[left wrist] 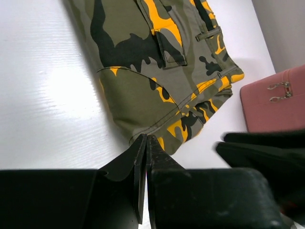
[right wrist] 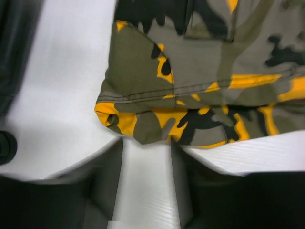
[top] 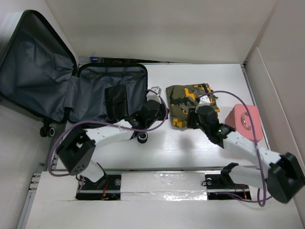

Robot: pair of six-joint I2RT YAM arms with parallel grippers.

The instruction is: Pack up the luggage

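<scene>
Right hand point(right wrist: 147, 183) open, empty; cloth point(right wrist: 200, 86) hem at 12 o'clock: advance, pinch all layers. Left hand point(left wrist: 145, 164) shut, empty, beside luggage point(top: 90, 86).

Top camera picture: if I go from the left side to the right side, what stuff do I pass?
luggage, lying open → camouflage cloth → pink case
</scene>
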